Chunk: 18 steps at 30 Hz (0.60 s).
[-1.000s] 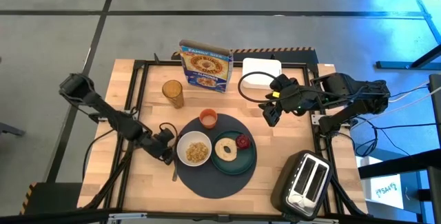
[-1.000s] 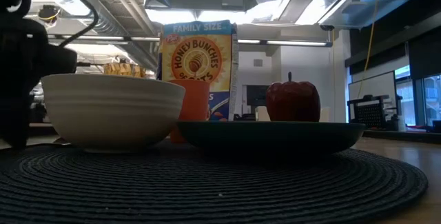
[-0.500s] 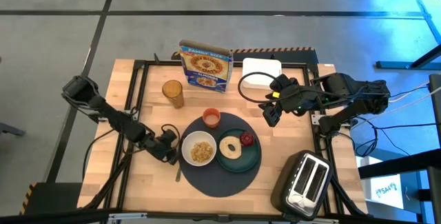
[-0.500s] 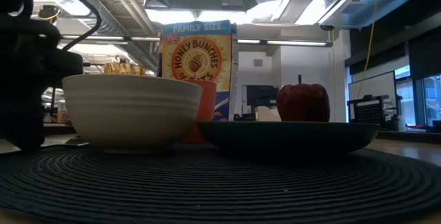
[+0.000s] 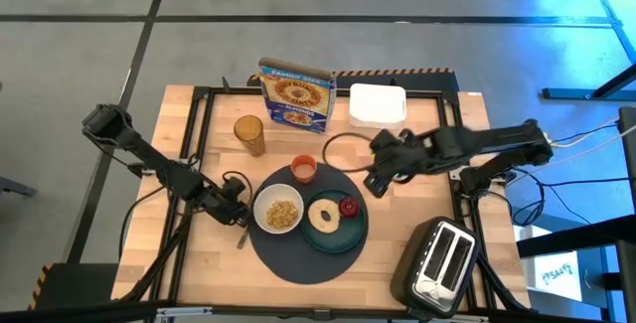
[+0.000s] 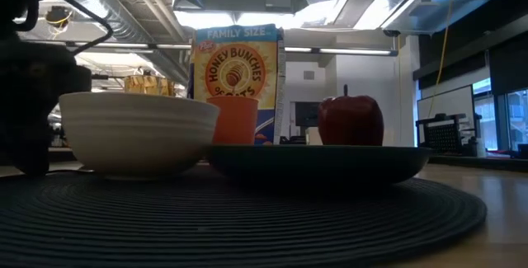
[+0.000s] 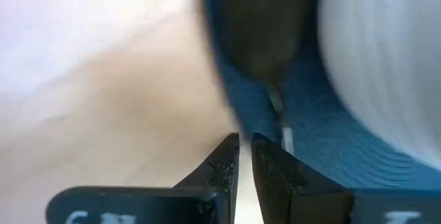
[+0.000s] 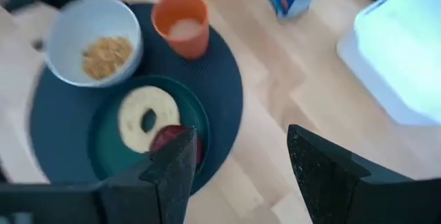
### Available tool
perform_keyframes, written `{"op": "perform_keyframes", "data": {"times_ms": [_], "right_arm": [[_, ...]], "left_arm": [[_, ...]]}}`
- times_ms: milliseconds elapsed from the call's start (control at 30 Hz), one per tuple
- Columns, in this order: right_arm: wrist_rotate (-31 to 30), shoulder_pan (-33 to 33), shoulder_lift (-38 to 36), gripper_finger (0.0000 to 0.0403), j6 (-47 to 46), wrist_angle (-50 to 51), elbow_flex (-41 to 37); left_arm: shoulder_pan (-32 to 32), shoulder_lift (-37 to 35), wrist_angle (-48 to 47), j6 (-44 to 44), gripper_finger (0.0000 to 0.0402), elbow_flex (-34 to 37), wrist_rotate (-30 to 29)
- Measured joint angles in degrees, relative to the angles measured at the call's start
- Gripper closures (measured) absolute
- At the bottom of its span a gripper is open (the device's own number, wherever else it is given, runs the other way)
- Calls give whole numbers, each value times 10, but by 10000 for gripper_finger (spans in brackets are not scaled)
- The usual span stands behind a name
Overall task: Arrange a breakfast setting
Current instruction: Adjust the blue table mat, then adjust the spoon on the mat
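The round dark-grey placemat [image 5: 298, 258] carries the white bowl [image 5: 278, 211] of cereal, the teal plate [image 5: 343, 236] with the tan bagel [image 5: 323, 214] and the dark-red fruit [image 5: 348, 206], and the orange cup [image 5: 303, 169]. My left gripper [image 5: 237, 214] is low at the mat's left edge beside the bowl, shut beside the spoon [image 5: 241, 238]. My right gripper [image 5: 375, 180] is open and empty above the table, just right of the mat. From its wrist it looks down on the plate [image 8: 110, 148] and cup [image 8: 182, 23]. My left gripper [image 7: 245, 141] has the spoon's thin handle [image 7: 281, 136] just outside its two nearly closed fingers, at the mat's left edge [image 7: 241, 107]. The fingers come in low from the table's left. Whether the mat's edge is caught, I cannot tell.
A blue cereal box [image 5: 296, 92] stands at the far edge with a glass of amber drink [image 5: 248, 134] to its left and a white container [image 5: 378, 104] to its right. The toaster [image 5: 442, 261] sits at the near right corner. A black cable loops near my right arm.
My left gripper went a little to the right, then back left, staying shut. The placemat slid right and back left with it, carrying bowl, plate and cup. My right arm stretched out and its open gripper moved left and nearer, toward the plate.
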<state>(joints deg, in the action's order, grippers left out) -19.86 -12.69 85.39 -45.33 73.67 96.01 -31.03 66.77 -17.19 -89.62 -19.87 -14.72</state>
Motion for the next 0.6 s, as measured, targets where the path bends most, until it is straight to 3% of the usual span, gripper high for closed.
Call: {"op": "perform_keyframes", "data": {"times_ms": [233, 333, 600], "right_arm": [[54, 25, 1, 187, -35, -75, -124], [76, 28, 1, 187, -59, -98, -164], [81, 22, 0, 187, -85, -94, -193]], "left_arm": [[0, -87, -67, 1, 368, 2, 7], [-2, -113, -55, -3, 368, 2, 28], [-46, -51, -18, -44, 368, 0, 33]]}}
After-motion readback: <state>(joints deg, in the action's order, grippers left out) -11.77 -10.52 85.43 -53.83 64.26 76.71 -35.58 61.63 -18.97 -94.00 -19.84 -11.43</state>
